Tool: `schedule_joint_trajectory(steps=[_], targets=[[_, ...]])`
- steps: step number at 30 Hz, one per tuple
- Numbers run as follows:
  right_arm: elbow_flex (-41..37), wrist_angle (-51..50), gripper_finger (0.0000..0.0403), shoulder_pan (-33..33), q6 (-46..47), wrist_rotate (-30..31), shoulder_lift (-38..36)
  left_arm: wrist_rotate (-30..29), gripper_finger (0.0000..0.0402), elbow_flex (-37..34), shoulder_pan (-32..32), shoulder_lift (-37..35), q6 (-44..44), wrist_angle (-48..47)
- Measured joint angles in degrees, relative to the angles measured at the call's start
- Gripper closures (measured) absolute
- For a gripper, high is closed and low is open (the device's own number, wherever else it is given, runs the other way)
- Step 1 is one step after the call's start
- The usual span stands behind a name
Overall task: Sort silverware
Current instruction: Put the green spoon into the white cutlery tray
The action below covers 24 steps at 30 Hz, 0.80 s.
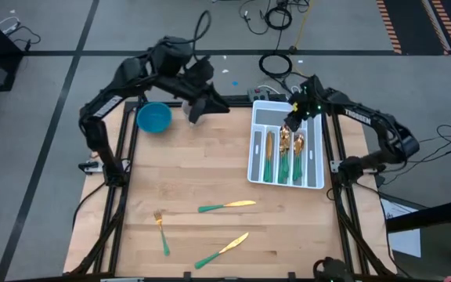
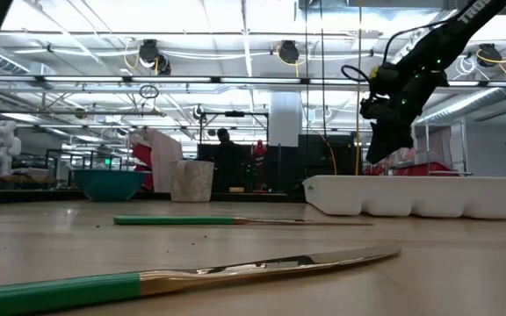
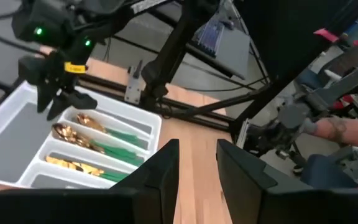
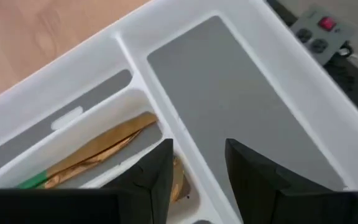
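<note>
Right gripper (image 1: 294, 123) jaws apart, empty, over white tray (image 1: 315, 174), left gripper (image 1: 193, 114) jaws apart, empty.

My wooden surface (image 1: 210, 172) carries a white divided tray (image 1: 316, 166) at its far right and a blue bowl (image 1: 154, 118) at its far left corner (the two stand well apart). Past the tray's end sits a grey power strip (image 4: 316, 34), cables (image 1: 276, 64) coil on the floor.
</note>
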Motion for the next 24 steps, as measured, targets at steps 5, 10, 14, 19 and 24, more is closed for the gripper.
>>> schedule_joint_trajectory(steps=[5,10,14,19,24], targets=[[1.0,-1.6,0.0263,-1.8,-3.4,-5.1,3.7,-2.8,0.0288,-0.1,-1.5,-3.1,0.0,-0.8],[1.0,-3.3,0.0263,-2.0,-6.7,-4.5,7.3,-3.4,0.0288,0.0,-2.6,-5.1,-0.1,-3.2],[1.0,-3.3,0.0263,-1.9,-8.0,-4.5,8.8,-4.1,0.0288,0.0,-3.3,-5.7,-0.1,-4.8],[1.0,-4.7,0.028,-1.9,-10.9,-4.5,8.7,-4.4,0.0288,-0.1,-3.2,-5.8,0.0,-6.5],[1.0,-6.8,0.0386,-1.9,-14.6,-4.5,8.7,-4.4,0.0288,-0.1,-3.2,-5.7,0.0,-6.6]])
